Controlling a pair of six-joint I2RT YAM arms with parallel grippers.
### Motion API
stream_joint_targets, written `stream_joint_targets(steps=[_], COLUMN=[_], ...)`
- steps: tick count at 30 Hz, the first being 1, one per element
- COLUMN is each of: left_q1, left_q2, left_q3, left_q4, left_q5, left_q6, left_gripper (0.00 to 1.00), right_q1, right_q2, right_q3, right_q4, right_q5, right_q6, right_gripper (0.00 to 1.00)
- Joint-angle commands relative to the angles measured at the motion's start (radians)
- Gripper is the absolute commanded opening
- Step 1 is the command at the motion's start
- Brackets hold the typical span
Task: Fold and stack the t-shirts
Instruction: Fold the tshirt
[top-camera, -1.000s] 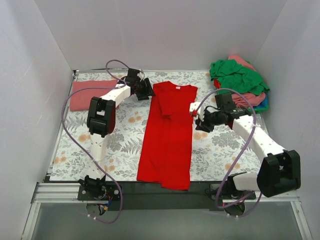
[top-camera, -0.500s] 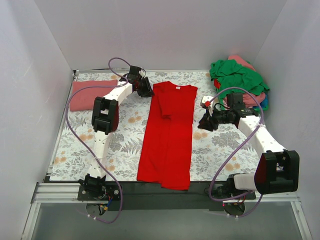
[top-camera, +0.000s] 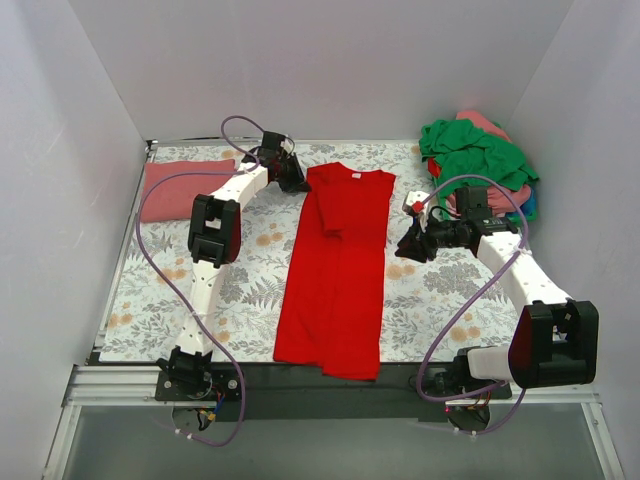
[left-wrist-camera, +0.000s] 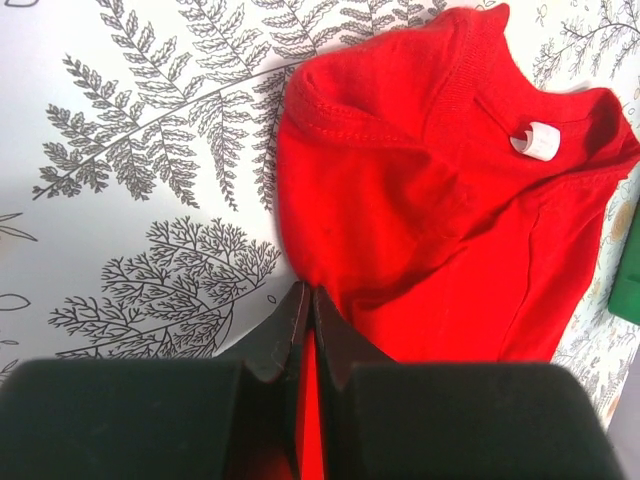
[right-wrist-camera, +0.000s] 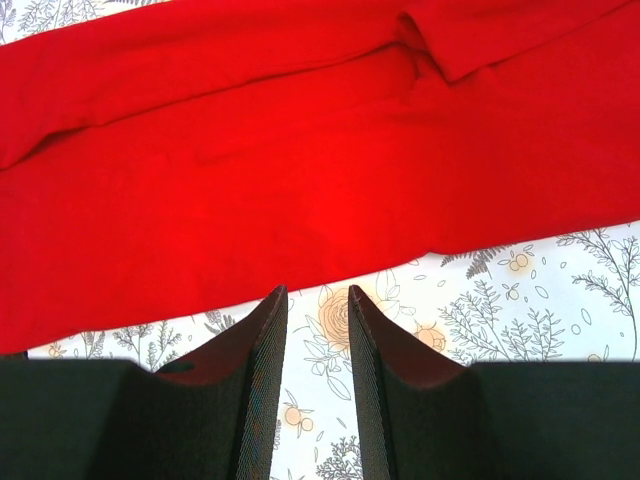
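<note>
A bright red t-shirt (top-camera: 335, 270) lies lengthwise in the middle of the table, its sleeves folded in. My left gripper (top-camera: 300, 183) sits at the shirt's far left corner, beside the collar. In the left wrist view the left gripper (left-wrist-camera: 307, 292) is shut, with the edge of the red t-shirt (left-wrist-camera: 430, 200) pinched between its jaws. My right gripper (top-camera: 403, 245) hovers just off the shirt's right edge. In the right wrist view the right gripper (right-wrist-camera: 315, 292) is open over the tablecloth, nothing between its fingers, short of the red t-shirt (right-wrist-camera: 300, 170).
A folded salmon-pink t-shirt (top-camera: 180, 188) lies at the back left. A heap of unfolded t-shirts (top-camera: 480, 160), green on top of pink and blue, sits at the back right. The floral tablecloth (top-camera: 250, 270) covers the table. White walls close in three sides.
The left jaws have closed on the red t-shirt's edge near the collar. The right gripper stayed just off the shirt's edge and now holds still.
</note>
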Motion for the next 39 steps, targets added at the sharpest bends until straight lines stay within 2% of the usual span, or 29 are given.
stream_joint_targets(steps=[1, 11, 21, 22, 25, 26, 28, 30, 32, 34, 35, 37, 38, 39], left_q1=[0.002, 0.112, 0.163, 0.163, 0.165, 0.166, 0.169, 0.169, 0.169, 0.169, 0.169, 0.169, 0.174, 0.174], left_q2=[0.007, -0.013, 0.030, 0.021, -0.023, -0.042, -0.119, -0.190, -0.340, -0.455, -0.579, -0.702, -0.779, -0.910], left_q3=[0.017, 0.022, 0.080, 0.082, 0.082, 0.079, 0.064, -0.013, -0.093, -0.247, -0.313, -0.525, -0.606, -0.785], left_q4=[-0.053, -0.057, -0.041, -0.044, -0.041, -0.038, -0.026, 0.012, 0.072, 0.114, 0.150, 0.201, 0.279, 0.333], left_q5=[-0.073, -0.229, -0.200, -0.206, -0.221, -0.222, -0.217, -0.212, -0.180, -0.122, -0.108, -0.076, -0.058, -0.022], left_q6=[-0.014, -0.122, -0.175, -0.171, -0.143, -0.131, -0.109, -0.056, 0.024, 0.108, 0.189, 0.245, 0.262, 0.279], left_gripper=[0.00, 0.00, 0.00, 0.09, 0.27, 0.37, 0.44, 0.50, 0.53, 0.57, 0.59, 0.68, 0.73, 0.87], right_q1=[-0.011, -0.015, -0.015, -0.017, -0.017, -0.015, -0.015, -0.015, -0.014, -0.008, 0.012, 0.038, 0.084, 0.110], right_q2=[-0.019, 0.000, 0.035, 0.038, 0.058, 0.061, 0.067, 0.073, 0.077, 0.075, 0.075, 0.069, 0.058, 0.049], right_q3=[-0.008, -0.011, -0.015, -0.014, -0.014, -0.014, -0.012, -0.011, -0.012, -0.006, 0.003, 0.009, 0.009, 0.000], right_q4=[0.017, 0.018, 0.035, 0.041, 0.043, 0.043, 0.043, 0.041, 0.029, 0.004, -0.015, -0.066, -0.080, -0.095], right_q5=[-0.033, -0.008, 0.041, 0.047, 0.056, 0.056, 0.050, 0.038, 0.015, -0.017, -0.025, -0.031, -0.030, -0.012], right_q6=[0.002, -0.001, 0.014, 0.020, 0.027, 0.028, 0.028, 0.024, 0.007, -0.053, -0.082, -0.177, -0.211, -0.279], right_gripper=[0.37, 0.37, 0.37, 0.37, 0.38, 0.38, 0.38, 0.38, 0.39, 0.40, 0.42, 0.46, 0.49, 0.56])
